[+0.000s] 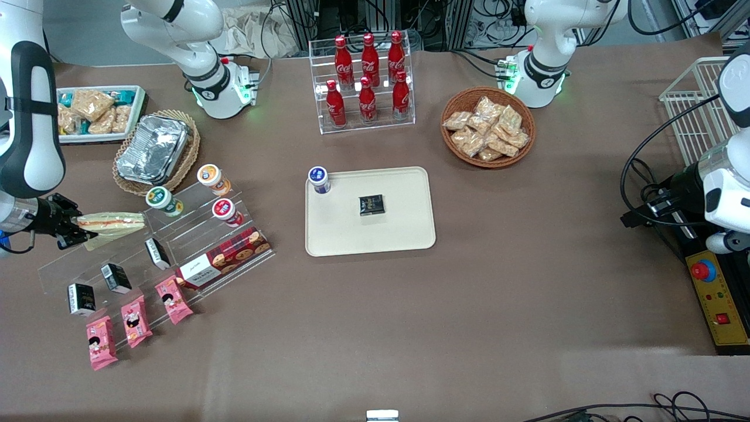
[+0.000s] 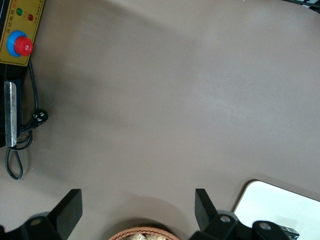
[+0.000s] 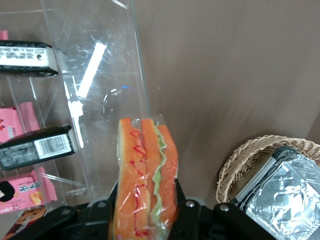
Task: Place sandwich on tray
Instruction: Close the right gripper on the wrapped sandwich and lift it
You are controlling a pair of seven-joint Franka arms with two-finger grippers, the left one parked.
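Where the working arm reaches in over its end of the table, the gripper (image 1: 75,227) is closing on the sandwich (image 1: 112,221), its fingers (image 3: 182,200) moving in on the two flat sides of the wrapped wedge. The wrist view shows the wedge's cut edge with orange layers and a green strip inside clear wrap. The sandwich is level at the upper step of a clear acrylic stand (image 1: 176,234); whether it touches the step cannot be told for certain from the front view.

The tray (image 1: 404,234) lies flat near the middle of the table, well apart from the gripper. On it stand a blue-lidded cup (image 1: 319,179), at the corner farthest from the front camera on the working arm's side, and a small black packet (image 1: 371,205) near the middle.

The stand carries three cups (image 1: 212,176), black boxes (image 1: 116,278) and a red biscuit box (image 1: 225,258). Pink packets (image 1: 133,321) lie on the lowest step, nearest the camera. A foil container (image 1: 153,149) sits in a wicker basket (image 1: 190,155) just beside the stand, farther from the camera.
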